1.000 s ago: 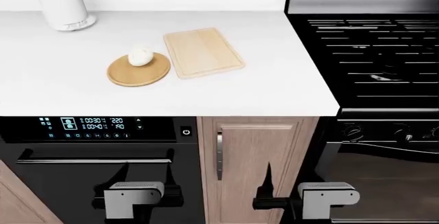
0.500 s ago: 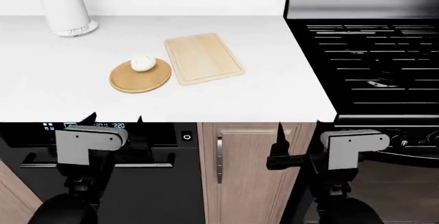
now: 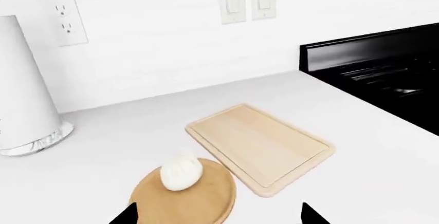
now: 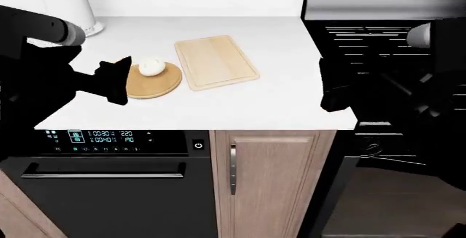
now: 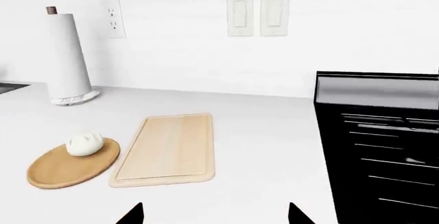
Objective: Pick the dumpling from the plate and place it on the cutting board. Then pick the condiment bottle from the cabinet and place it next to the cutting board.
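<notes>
Two black grippers, left (image 4: 117, 81) and right (image 4: 336, 97), hover spread and empty above the white counter (image 4: 291, 96); small white pleated dumpling (image 4: 151, 67) sits on round light-brown wooden plate (image 4: 149, 85), beside rectangular pale wooden cutting board (image 4: 215, 61).

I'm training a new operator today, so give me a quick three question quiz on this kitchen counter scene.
1. True or false: the dumpling lies on the cutting board.
2. Which claw is nearer the plate? A left claw B right claw
3. Fill in: right of the board stands a black ____.

Key: 1 false, it lies on the plate; 2 A; 3 stove.
</notes>
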You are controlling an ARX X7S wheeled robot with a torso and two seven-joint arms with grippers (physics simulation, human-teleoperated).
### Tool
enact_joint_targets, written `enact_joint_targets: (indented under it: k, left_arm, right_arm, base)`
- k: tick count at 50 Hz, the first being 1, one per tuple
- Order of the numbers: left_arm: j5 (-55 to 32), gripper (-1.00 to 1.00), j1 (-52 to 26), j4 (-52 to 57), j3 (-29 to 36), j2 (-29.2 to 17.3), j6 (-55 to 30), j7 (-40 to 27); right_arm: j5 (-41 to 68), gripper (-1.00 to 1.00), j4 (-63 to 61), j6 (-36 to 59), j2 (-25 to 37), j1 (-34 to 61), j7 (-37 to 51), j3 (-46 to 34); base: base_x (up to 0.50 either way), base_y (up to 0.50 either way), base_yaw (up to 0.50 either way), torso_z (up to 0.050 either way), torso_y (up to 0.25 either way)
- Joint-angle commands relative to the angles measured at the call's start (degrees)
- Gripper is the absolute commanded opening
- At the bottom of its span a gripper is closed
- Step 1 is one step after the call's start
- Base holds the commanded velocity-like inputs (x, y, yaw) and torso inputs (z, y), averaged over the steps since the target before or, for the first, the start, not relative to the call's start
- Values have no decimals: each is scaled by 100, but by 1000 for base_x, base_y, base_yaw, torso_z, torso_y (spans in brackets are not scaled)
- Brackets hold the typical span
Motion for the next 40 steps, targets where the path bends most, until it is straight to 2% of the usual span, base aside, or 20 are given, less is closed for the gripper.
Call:
enact_joint_targets:
  k: [1,14,32,40]
  left_arm:
    - [-724,100,-1513,-488,468,-619,-1057,-38]
    - [-1506,100,-1492,-449,382,-844,-988,-624]
    - [-2226,100,-1535,-401,368,-987,-959,-1105]
    - [-2521,100,-1528,-402,410,-1029,-923,-1272]
  right_arm:
    - [1275,100,543,655,665,1540,644,-593]
    - [1432,100,626,390,835,1738,696,-960]
    - [1696,100,654,357,882,1783,962,-975]
    - [1972,100,740,414,871,1814,1187,-846]
  base:
    - [98,172,0,0,0]
    - [335,412,0,0,0]
    - [392,430,0,0,0]
    - [495,135,0,0,0]
